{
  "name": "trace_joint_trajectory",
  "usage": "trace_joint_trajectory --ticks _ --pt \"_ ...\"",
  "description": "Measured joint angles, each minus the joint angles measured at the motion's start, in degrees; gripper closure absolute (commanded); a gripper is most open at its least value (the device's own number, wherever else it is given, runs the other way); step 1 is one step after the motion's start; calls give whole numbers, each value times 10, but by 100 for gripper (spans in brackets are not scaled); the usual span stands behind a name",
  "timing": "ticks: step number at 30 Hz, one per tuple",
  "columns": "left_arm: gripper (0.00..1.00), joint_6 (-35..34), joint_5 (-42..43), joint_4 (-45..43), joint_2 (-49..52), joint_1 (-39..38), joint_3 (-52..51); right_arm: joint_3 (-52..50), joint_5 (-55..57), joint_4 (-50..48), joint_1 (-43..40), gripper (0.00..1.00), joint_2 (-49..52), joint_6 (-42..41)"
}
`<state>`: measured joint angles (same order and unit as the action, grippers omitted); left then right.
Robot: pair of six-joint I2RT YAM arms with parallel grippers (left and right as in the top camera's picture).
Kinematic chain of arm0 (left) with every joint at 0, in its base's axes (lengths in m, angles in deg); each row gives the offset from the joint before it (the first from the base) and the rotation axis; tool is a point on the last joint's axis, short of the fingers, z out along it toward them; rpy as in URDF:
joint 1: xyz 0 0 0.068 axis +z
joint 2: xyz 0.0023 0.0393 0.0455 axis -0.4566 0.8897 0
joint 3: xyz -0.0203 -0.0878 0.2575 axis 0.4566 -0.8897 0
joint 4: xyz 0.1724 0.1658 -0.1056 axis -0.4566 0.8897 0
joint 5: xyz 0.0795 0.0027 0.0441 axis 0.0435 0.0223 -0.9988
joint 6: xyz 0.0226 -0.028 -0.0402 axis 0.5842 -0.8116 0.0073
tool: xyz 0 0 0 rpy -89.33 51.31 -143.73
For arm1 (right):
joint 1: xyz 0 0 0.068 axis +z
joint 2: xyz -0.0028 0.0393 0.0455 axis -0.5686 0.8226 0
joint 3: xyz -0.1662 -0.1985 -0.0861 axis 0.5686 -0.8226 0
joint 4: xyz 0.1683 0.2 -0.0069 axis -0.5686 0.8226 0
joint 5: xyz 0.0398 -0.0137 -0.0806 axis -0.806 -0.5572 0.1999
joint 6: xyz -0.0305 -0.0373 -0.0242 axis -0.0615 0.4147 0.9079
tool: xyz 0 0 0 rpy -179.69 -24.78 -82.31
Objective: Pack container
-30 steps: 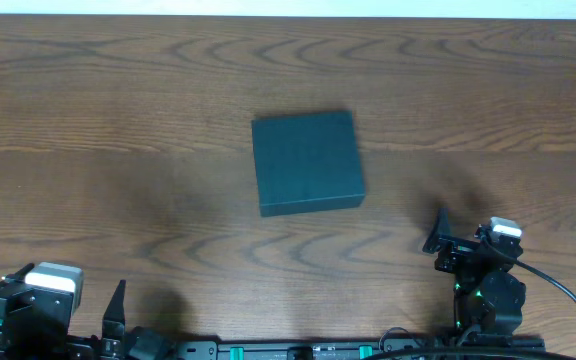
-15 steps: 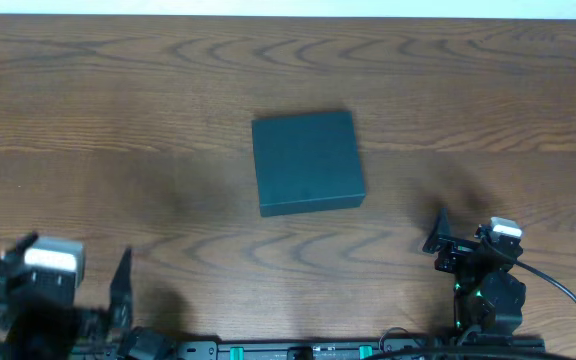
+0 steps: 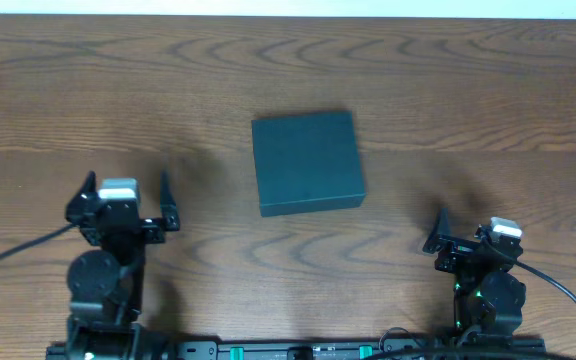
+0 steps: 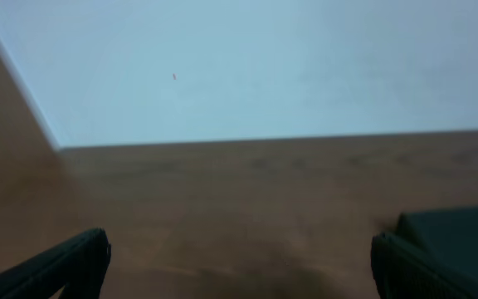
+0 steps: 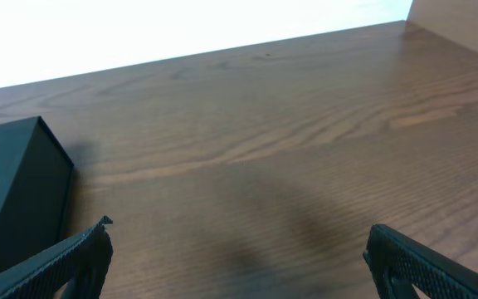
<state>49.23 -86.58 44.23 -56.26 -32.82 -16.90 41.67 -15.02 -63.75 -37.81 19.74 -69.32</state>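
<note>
The container point(image 3: 307, 162) is a dark teal-grey square box with its lid closed, lying flat near the middle of the wooden table. Its corner shows at the right edge of the left wrist view point(image 4: 459, 237) and at the left edge of the right wrist view point(image 5: 15, 195). My left gripper point(image 3: 126, 185) is open and empty, to the left of the container and apart from it. My right gripper point(image 3: 466, 222) is open and empty, near the front edge, to the right of and nearer than the container.
The wooden table point(image 3: 468, 90) spreads all round the container. A pale wall rises behind its far edge in the wrist views. Black cables run from both grippers.
My left arm has swung forward from the front left corner onto the table, ending left of the container. The right arm and the container have not moved.
</note>
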Motion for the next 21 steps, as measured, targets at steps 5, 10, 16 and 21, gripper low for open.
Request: trace_joint_trajectory --ticks 5,10,16,21 --pt "1 0 5 -20 -68 1 -85 0 0 0 0 1 0 0" --pt "2 0 9 -22 -158 16 -136 0 0 0 0 1 0 0" --pt "2 0 9 -9 -202 40 -150 0 0 0 0 1 0 0" --pt "2 0 9 16 -203 52 -161 0 0 0 0 1 0 0"
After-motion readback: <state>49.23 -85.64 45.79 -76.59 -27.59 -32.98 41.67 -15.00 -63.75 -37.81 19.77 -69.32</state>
